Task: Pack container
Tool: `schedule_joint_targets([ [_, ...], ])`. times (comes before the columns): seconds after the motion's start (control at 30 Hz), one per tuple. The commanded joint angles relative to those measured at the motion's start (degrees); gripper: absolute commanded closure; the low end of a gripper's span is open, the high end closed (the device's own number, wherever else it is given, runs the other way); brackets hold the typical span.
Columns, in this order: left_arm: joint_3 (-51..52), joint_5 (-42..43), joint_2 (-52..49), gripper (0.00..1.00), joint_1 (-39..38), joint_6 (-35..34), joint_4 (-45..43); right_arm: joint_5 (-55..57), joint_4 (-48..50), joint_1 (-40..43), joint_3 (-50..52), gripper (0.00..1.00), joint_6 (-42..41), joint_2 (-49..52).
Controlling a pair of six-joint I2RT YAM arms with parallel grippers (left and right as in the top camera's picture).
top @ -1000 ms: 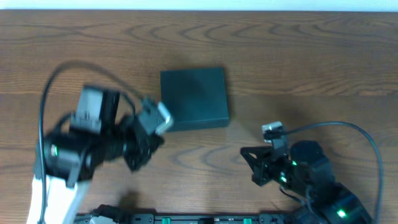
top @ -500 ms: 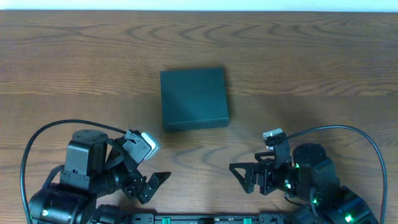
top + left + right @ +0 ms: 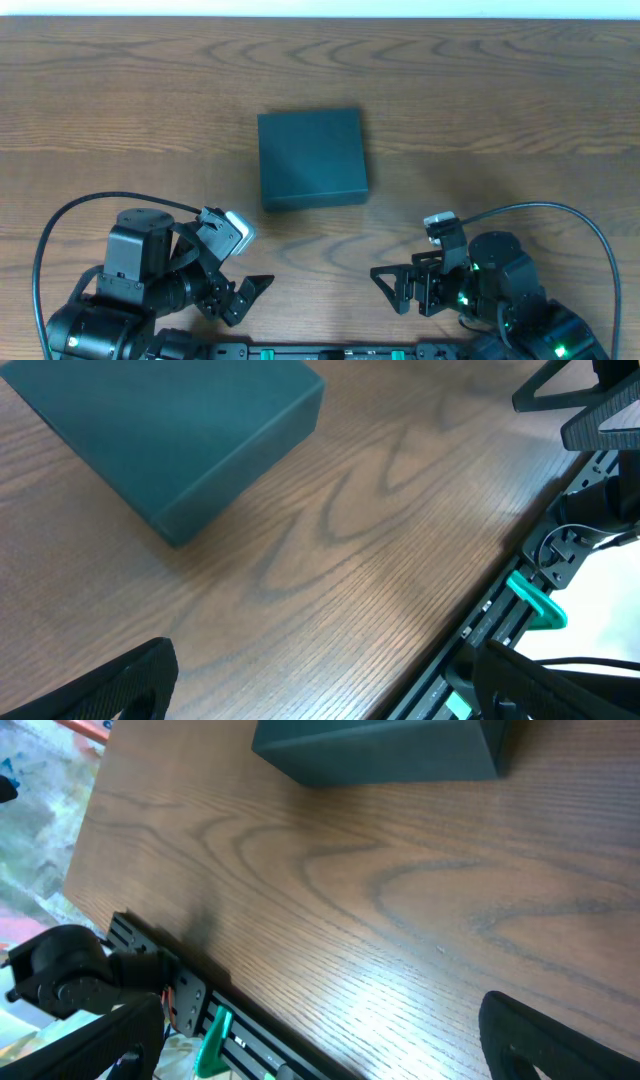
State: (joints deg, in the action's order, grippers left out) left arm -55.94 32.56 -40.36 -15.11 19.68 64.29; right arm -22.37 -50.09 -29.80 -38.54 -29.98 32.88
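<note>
The container (image 3: 312, 158) sits shut just above the middle of the overhead frame, alone on the wood-grain desk (image 3: 520, 90), with nothing to pack in sight. Both arms crouch along the bottom edge, the left claw (image 3: 250, 297) and the right claw (image 3: 388, 288) each spread wide, holding nothing, well apart from the box. I'd judge this a rest point at one end of the job. Any further packing calls for raising the lid first. Past the desk's edge the room is only blur.
</note>
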Motion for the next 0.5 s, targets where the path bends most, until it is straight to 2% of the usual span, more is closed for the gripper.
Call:
schedule_joint_targets([
  [0.0, 0.0, -0.6, 0.8, 0.05, 0.0, -0.2, 0.2, -0.6, -0.2, 0.0, -0.4, 0.01, -0.8, 0.0],
  [0.17, 0.0, -0.7, 3.9, 0.05, 0.2, -0.1, 0.2, -0.6, -0.1, 0.0, -0.4, 0.01, -0.8, 0.0],
  [0.23, 0.0, -6.5, 6.7, 0.05, 0.2, 2.2, 0.2, -0.6, -0.1, 0.0, -0.4, 0.01, -0.8, 0.0],
  [0.3, 0.0, -10.8, 9.9, 0.05, 0.2, 1.8, 0.5, -0.6, -0.1, 0.0, -0.4, 0.01, -0.8, 0.0],
  [0.47, 2.1, -11.0, 19.6, 0.04, 0.9, 0.8, 1.1, -0.6, -0.1, 0.0, -0.4, 0.01, -0.8, 0.0],
])
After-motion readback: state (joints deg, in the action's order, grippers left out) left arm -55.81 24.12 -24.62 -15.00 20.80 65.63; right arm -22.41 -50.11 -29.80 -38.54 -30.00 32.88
